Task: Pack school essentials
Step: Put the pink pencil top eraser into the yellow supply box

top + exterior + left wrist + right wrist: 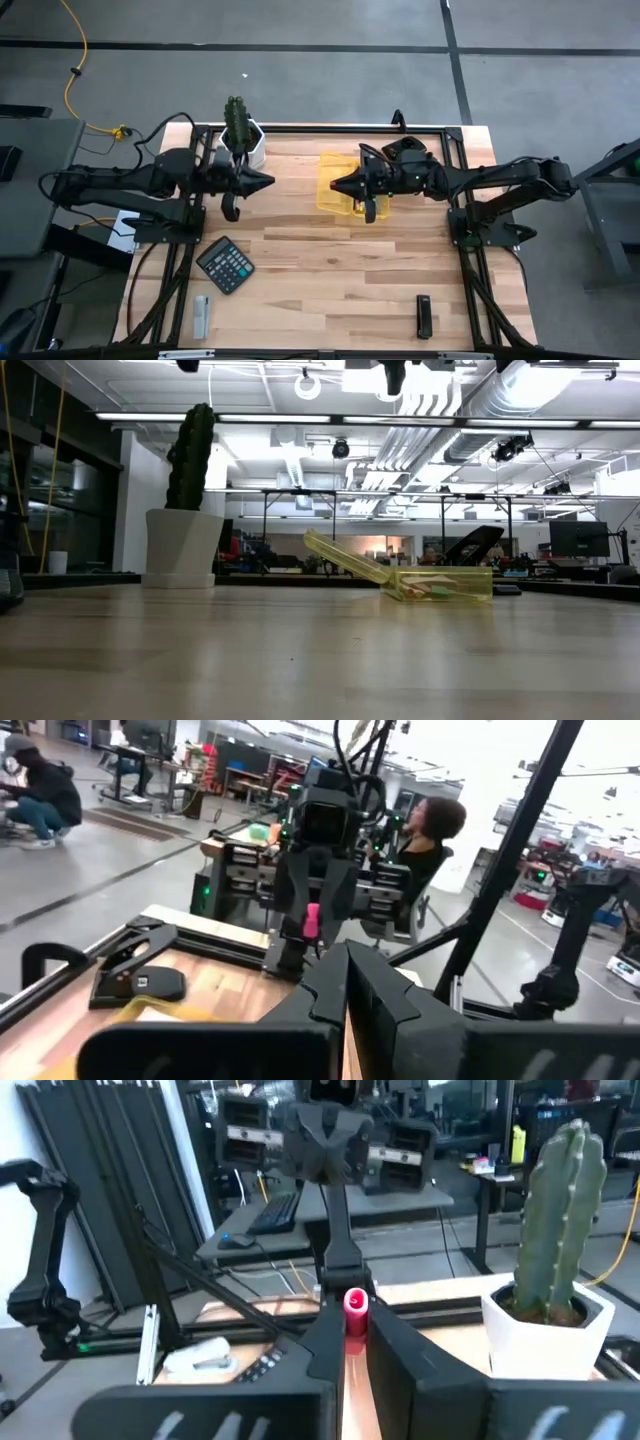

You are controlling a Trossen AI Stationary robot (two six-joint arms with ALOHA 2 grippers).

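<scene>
A clear yellow case (328, 168) lies open on the table's far middle, its lid (345, 558) slanting up; green and orange-red pieces (432, 593) lie inside. My right gripper (334, 184) hovers level above the case, pointing toward the table's left, shut on a small red piece (354, 1304). The same piece (312, 920) shows in the left wrist view. My left gripper (268, 181) faces it from the left, shut and empty, high above the table. My right gripper pinches the small red piece (354, 1320) between its two fingers, at their free ends. The fingers lie level and point toward the table's left. The piece is lifted clear, high above the yellow case.
A cactus in a white pot (243, 140) stands at the far left, behind my left gripper. A dark calculator (225, 264) and a grey bar (201, 315) lie near left; a small dark item (424, 315) lies near right. A black object (405, 148) sits behind the case.
</scene>
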